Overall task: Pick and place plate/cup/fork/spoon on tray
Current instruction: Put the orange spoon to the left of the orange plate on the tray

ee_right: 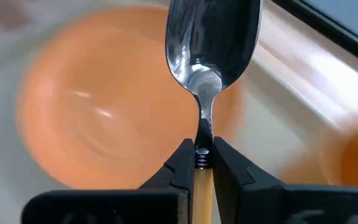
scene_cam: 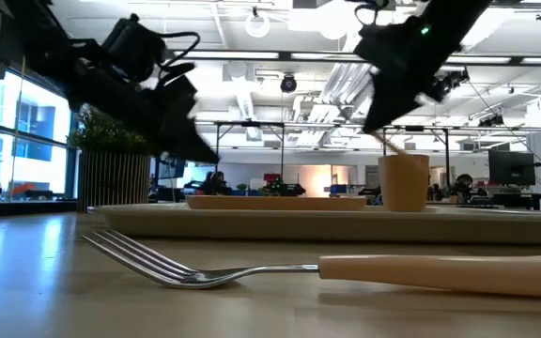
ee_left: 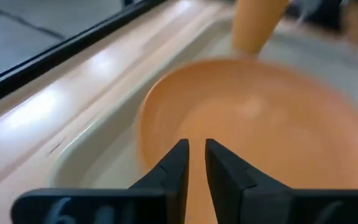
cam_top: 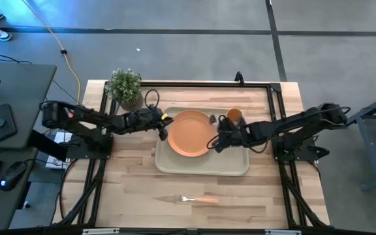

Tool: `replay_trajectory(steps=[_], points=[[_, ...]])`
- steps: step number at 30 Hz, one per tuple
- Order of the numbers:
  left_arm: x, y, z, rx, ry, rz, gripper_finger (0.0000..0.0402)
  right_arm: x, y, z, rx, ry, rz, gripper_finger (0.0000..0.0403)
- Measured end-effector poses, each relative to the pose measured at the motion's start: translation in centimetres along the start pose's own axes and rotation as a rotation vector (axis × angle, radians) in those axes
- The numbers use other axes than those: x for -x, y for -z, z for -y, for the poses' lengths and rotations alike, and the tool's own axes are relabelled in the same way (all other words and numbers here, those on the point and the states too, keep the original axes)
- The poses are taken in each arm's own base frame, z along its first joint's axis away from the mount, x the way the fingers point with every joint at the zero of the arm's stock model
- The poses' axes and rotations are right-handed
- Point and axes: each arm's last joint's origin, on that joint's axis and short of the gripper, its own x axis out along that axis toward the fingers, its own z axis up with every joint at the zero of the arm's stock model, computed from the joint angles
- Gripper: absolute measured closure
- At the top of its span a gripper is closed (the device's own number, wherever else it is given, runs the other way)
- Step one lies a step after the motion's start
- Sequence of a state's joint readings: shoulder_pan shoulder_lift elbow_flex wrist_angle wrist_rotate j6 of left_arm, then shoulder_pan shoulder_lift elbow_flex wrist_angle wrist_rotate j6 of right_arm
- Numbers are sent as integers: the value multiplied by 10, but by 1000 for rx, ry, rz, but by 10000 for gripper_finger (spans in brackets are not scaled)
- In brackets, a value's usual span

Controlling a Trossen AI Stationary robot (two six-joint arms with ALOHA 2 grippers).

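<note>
At the left of the tabletop point(cam_top: 129, 176), a small potted plant point(cam_top: 125, 87) stands near the back edge, with the left arm reaching past its near side toward the middle. The left claw point(cam_top: 164, 126) hangs at the left rim of the plate point(cam_top: 191, 133); in the left wrist view its two dark fingers point(ee_left: 173, 168) stand close together with only a thin gap between them and nothing in it, poised just above the plate's near edge.

The plate, round and orange, lies flat inside the tray point(cam_top: 175, 166), a beige rectangle with a raised rim that sits at the middle of the tabletop. The plate fills the tray's left and middle part.

Nearer the front edge, well apart from the tray, the fork point(cam_top: 198, 200) lies on the bare wood with its tines pointing left and its handle pointing right.

Right of the plate, the right claw point(cam_top: 217, 139) is over the plate's right rim, clamped on the neck of the spoon point(ee_right: 211, 46), whose shiny bowl sticks out ahead of the fingers above the plate. The cup point(cam_top: 234, 116) stands upright in the tray's back right corner, just behind the right claw.
</note>
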State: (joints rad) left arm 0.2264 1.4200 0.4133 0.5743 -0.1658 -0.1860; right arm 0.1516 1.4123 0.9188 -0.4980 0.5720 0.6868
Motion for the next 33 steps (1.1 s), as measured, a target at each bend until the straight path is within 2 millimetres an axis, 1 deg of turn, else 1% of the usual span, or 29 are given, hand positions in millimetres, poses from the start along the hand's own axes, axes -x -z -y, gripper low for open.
replay_trajectory(steps=[2, 4, 5, 7, 10, 11, 14, 16, 18, 20, 23, 27, 33], points=[[-4, -12, 5, 27, 70, 54, 362, -11, 1, -1, 95, -91, 70, 386], [-4, -27, 9, 35, 147, 113, 355, -21, 5, -1, 190, -121, 148, 389], [-3, -34, 11, 36, 173, 134, 348, -27, 9, 0, 221, -102, 185, 391], [-1, -50, 15, 19, 162, 197, 332, -35, 18, 6, 294, 23, 257, 392], [-3, -71, 19, -40, -29, 285, 307, -44, 20, 12, 282, 234, 384, 392], [-6, -79, 22, -59, -71, 311, 299, -45, 17, 12, 273, 258, 409, 390], [-15, -98, 36, -116, -51, 341, 278, -45, 8, 10, 237, 215, 469, 389], [-18, -106, 44, -171, -31, 352, 268, -45, 3, 11, 205, 179, 497, 388], [-23, -117, 51, -207, -30, 381, 263, -44, -2, 12, 197, 188, 524, 388], [-28, -124, 52, -217, -56, 391, 262, -44, -6, 13, 207, 207, 548, 387], [-36, -129, 54, -216, -68, 394, 264, -45, -8, 15, 251, 238, 551, 387], [-47, -131, 56, -282, -78, 383, 273, -45, -14, 19, 282, 263, 574, 387], [-58, -136, 61, -348, -89, 388, 285, -50, -23, 30, 264, 285, 589, 386]])
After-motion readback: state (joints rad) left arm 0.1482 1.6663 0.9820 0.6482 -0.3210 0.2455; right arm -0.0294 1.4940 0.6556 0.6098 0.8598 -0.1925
